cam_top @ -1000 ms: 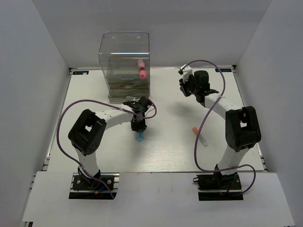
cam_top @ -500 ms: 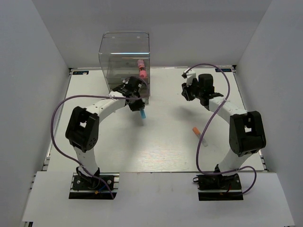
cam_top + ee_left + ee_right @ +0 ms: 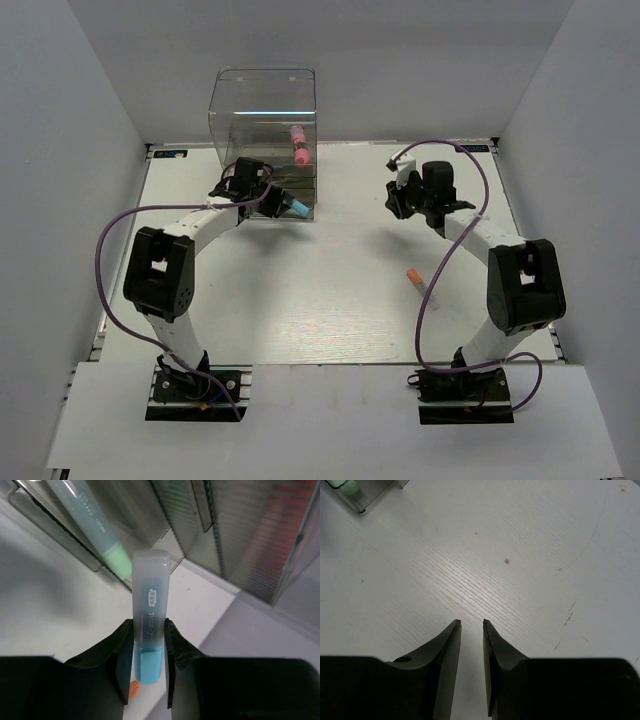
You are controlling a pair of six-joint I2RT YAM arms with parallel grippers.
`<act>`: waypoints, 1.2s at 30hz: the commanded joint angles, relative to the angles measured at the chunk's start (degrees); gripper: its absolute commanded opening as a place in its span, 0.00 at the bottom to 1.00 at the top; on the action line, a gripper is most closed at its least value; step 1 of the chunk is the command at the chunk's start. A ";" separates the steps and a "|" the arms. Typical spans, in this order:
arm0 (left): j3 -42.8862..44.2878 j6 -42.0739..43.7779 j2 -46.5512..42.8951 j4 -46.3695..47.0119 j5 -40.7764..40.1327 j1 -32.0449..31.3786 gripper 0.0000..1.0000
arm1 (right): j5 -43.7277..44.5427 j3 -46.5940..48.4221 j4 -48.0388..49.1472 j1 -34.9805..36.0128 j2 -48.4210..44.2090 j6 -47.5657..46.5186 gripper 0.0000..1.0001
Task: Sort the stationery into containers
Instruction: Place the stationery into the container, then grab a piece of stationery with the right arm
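The left gripper [image 3: 148,630] is clamped on the light-blue marker [image 3: 150,592], whose tip juts ahead of the fingertips over the open bottom drawer, so it can be released there, while the right gripper [image 3: 471,625] hangs slightly parted, empty.

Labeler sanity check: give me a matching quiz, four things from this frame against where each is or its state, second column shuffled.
Column 1
1. light-blue marker
2. pink tube
3. orange-capped marker
4. right claw

Column 2
A. lying loose on the table
B. empty, jaws slightly apart
C. inside the clear box
D. gripped in the left claw

Pairs: 1-D, 2-C, 3-A, 4-B
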 commanded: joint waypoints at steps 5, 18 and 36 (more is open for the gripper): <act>6.24 -14.59 5.42 1.66 -0.71 1.68 0.00 | -1.55 -2.26 -0.03 -0.47 -3.68 0.18 0.30; 7.38 -18.81 8.42 5.87 -2.64 2.74 0.58 | -5.86 -4.28 -10.55 -1.78 -5.97 -5.79 0.51; -0.52 8.85 -6.95 8.34 5.62 2.74 0.91 | 1.15 -10.87 -32.37 -1.96 -14.66 -18.19 0.65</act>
